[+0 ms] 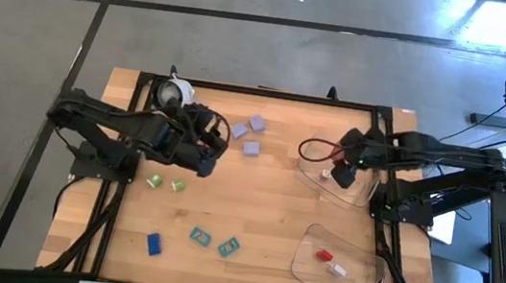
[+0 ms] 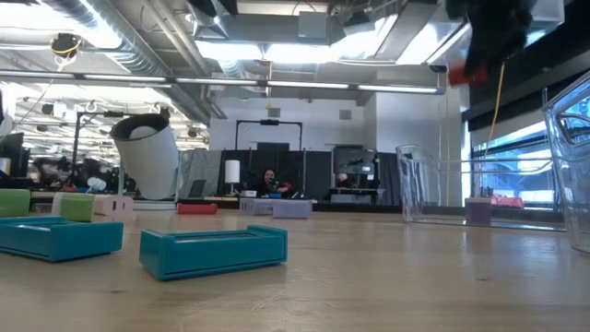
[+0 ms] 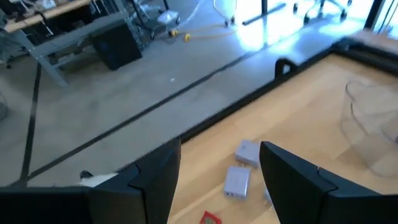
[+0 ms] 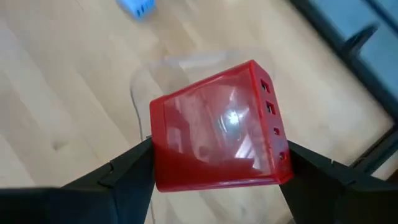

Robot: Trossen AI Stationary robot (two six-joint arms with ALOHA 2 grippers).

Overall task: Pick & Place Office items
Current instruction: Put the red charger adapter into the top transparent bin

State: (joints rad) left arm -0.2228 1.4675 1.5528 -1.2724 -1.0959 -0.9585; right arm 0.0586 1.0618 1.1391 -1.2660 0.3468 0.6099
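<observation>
Nearest in the low view, two teal clips [image 2: 214, 251] lie flat on the pale wood-grain table [image 1: 254, 209]; green blocks [image 1: 165, 184] and lavender blocks [image 1: 254, 135] lie farther off. Beyond, the right gripper [image 4: 214, 165] is clamped on a glossy red block [image 4: 217, 127] with small slots, over a clear plastic tray [image 1: 363, 194]. Farthest, the left gripper [image 3: 217, 180] hovers with fingers apart near the white roll [image 1: 174, 93]; a workshop lies behind.

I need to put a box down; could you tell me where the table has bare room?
The widest bare wood lies mid-table, between the green pieces and the far tray. The near right corner holds another tray; teal blocks and a blue block crowd the near left.
</observation>
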